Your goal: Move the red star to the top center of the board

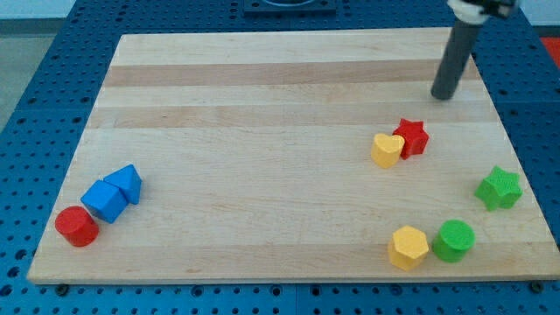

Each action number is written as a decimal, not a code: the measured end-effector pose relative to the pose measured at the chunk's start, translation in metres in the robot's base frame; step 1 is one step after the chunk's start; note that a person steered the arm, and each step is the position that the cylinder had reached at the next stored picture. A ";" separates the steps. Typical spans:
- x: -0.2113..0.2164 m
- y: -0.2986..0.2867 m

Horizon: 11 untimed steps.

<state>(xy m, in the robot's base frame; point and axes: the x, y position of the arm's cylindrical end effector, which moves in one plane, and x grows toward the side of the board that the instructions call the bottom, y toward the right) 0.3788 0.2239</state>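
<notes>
Red star [412, 137]: one item, lying on the right half of the bench [262, 105], roughly at mid height of the view, touching a yellow heart-shaped block [386, 150] on its left and lower side. My tip [444, 95]: end of a dark rod, standing above and slightly to the right of the star in the view, near it but apart, with bare wood between them. No hand is fitted; the rod has nothing to open, close or grip with, so it can only push. Key relation: the star lies down and to the view's left of the tip, while the goal, the top centre of the bench, lies up and to the left of the star. Judgement: the tip stands on the wrong side for that push and would likely need to pass around to the star's lower right before driving it up and left; the yellow heart, pressed against the star's left flank, could be carried along or deflect the star. Other stock, all well apart from the star: green star-like block [499, 187] near the right edge; green cylinder [454, 240] and yellow hexagonal block [409, 246] side by side at lower right; two blue blocks [115, 194], shapes unclear, touching one another at lower left, with a red cylinder [76, 226] just beside them.
</notes>
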 end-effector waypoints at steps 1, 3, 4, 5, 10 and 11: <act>0.011 0.000; 0.057 0.000; 0.057 0.000; 0.091 -0.006; 0.025 -0.111; -0.010 -0.144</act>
